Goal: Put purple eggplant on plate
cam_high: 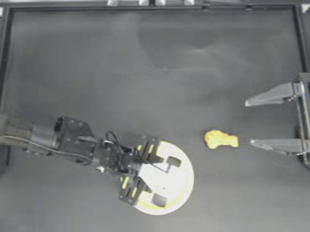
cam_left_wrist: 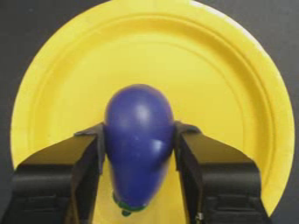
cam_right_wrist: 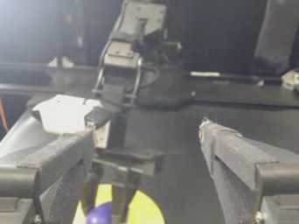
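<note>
One plate (cam_high: 181, 190), one eggplant (cam_left_wrist: 139, 140), one yellow lumpy piece (cam_high: 220, 139) – two grippers in all. Left gripper (cam_high: 162, 177) hangs over the plate, jaws closed part-way and clamped on the eggplant's flanks, its round end out over the plate's middle and green-capped tip back between the fingers (cam_left_wrist: 201, 157); whether it touches the plate is hard to say from here. Right gripper (cam_high: 249, 123) sits at the table's right edge, jaws spread wide and holding nothing, the lumpy piece near its lower jaw and apart from the plate – bare table (cam_high: 121, 68) across the top half.
</note>
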